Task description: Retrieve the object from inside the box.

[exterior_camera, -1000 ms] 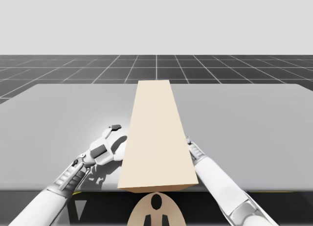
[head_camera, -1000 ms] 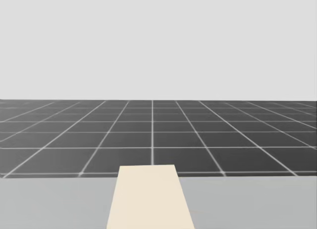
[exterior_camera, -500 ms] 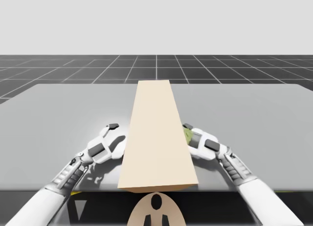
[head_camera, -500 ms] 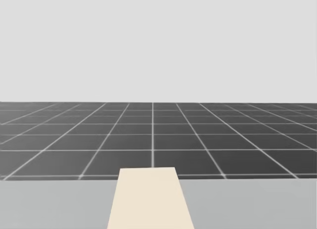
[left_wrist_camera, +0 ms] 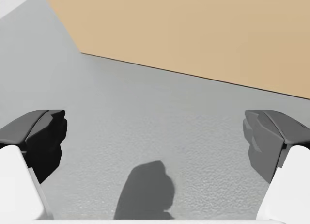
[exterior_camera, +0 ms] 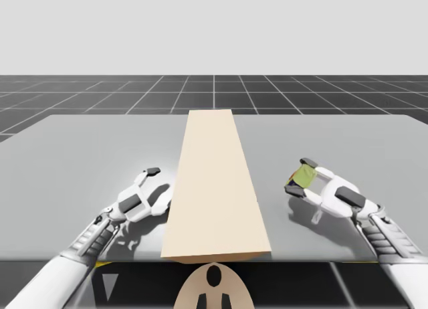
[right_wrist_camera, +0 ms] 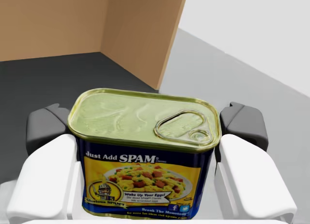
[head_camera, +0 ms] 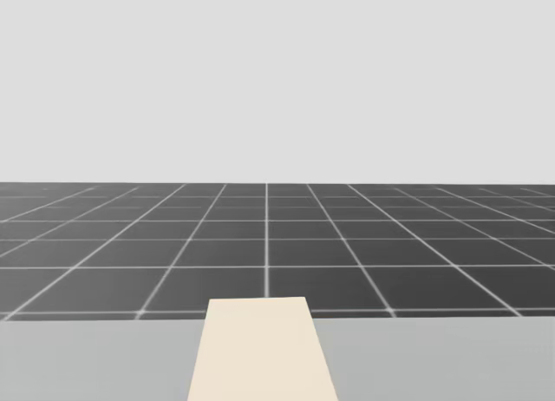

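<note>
Held: green-topped can [exterior_camera: 306, 177], apart from tan box [exterior_camera: 215, 188]

The box lies lengthwise on the grey worktop [exterior_camera: 80, 155]. My right end effector [exterior_camera: 299, 176] grips the can between its 2 fingers. My left end effector [exterior_camera: 155, 182] sits just beside the box's left side.

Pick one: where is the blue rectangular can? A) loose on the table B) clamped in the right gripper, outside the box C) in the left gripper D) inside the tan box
B: the right wrist view shows both fingers against the blue rectangular can, and the high view shows the right gripper off to the side of the tan box.
</note>
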Tool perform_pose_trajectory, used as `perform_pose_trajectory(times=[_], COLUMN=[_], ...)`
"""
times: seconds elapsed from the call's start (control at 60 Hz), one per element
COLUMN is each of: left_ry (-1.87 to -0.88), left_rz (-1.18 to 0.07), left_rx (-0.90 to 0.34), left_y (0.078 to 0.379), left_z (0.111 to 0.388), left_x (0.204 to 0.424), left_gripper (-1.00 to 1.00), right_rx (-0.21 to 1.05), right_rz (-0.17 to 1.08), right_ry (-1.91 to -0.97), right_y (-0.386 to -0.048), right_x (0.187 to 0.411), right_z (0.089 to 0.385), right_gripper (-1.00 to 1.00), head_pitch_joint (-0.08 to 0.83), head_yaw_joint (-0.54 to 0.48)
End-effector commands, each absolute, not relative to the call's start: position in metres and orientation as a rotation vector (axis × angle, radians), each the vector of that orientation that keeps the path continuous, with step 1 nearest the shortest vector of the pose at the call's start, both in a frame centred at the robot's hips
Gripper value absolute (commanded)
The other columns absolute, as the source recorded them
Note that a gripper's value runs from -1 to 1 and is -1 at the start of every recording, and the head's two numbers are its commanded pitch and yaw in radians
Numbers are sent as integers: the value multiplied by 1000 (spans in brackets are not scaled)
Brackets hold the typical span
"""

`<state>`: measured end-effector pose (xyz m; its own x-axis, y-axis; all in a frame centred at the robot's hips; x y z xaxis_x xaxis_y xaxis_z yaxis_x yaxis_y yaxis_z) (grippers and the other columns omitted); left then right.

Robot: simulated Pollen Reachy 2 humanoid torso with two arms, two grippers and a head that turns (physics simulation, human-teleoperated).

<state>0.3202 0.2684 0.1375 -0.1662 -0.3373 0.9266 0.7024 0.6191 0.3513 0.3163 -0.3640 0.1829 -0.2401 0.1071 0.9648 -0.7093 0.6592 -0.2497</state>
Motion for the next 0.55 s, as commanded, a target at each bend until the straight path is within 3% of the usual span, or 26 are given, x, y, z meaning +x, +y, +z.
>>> perform_pose_trajectory(times=[0.017,0.25,0.317,0.55], left_ry=[-1473,-1471,-1472,-1472], left_rz=[-937,-937,-936,-935], left_rx=[-321,-314,-313,-306], left_y=[271,271,272,273], left_z=[138,137,137,137], left_x=[321,322,322,322], left_gripper=[-1000,-1000,-1000,-1000], right_rx=[404,282,247,145], right_rz=[767,736,757,793], right_ry=[-1743,-1813,-1839,-1866], right_y=[-394,-410,-410,-410], right_x=[329,344,346,358], right_z=[218,291,321,383], right_gripper=[1000,1000,1000,1000], head_pitch_joint=[-1,6,6,7], head_yaw_joint=[-28,-39,-37,-35])
